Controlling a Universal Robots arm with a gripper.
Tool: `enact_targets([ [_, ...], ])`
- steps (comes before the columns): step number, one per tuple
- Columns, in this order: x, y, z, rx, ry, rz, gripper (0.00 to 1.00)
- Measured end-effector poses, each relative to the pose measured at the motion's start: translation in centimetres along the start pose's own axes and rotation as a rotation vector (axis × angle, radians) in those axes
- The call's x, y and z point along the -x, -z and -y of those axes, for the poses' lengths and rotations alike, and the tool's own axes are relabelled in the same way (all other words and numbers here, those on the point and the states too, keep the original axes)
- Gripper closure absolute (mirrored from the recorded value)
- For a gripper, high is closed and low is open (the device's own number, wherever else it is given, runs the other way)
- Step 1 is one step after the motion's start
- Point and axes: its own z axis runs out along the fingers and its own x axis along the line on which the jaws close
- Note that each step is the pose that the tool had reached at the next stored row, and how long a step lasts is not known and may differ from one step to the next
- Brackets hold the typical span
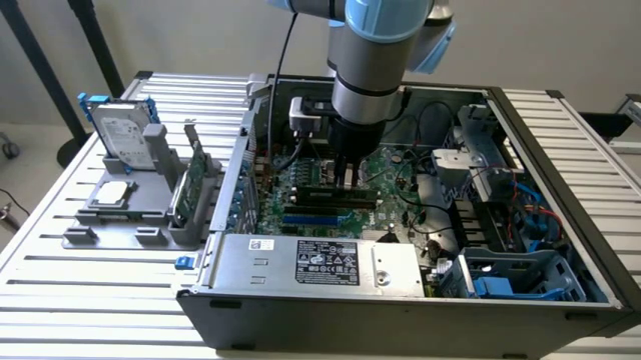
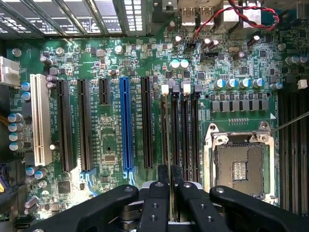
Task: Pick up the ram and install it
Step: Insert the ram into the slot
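Inside the open grey computer case (image 1: pixel 401 300), the black two-finger gripper (image 2: pixel 170 180) holds the ram (image 2: pixel 170 145), a thin green stick seen edge-on, over the black memory slots (image 2: pixel 187 135) beside the empty silver processor socket (image 2: pixel 240 164) on the green motherboard (image 2: pixel 111 77). Fingers are pinched nearly together on the stick. Seating it well likely calls for keeping it upright, aligned along its slot and pressed evenly.
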Motion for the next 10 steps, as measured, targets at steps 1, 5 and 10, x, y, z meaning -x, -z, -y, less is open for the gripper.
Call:
enact_targets([
  [1, 0.0, -0.03, 0.0, 0.0, 0.0, 0.0, 0.86],
  [5, -0.01, -0.14, 0.01, 0.0, 0.0, -0.0001, 0.86],
  [10, -0.01, -0.25, 0.02, 0.0, -0.001, 0.0, 0.86],
])
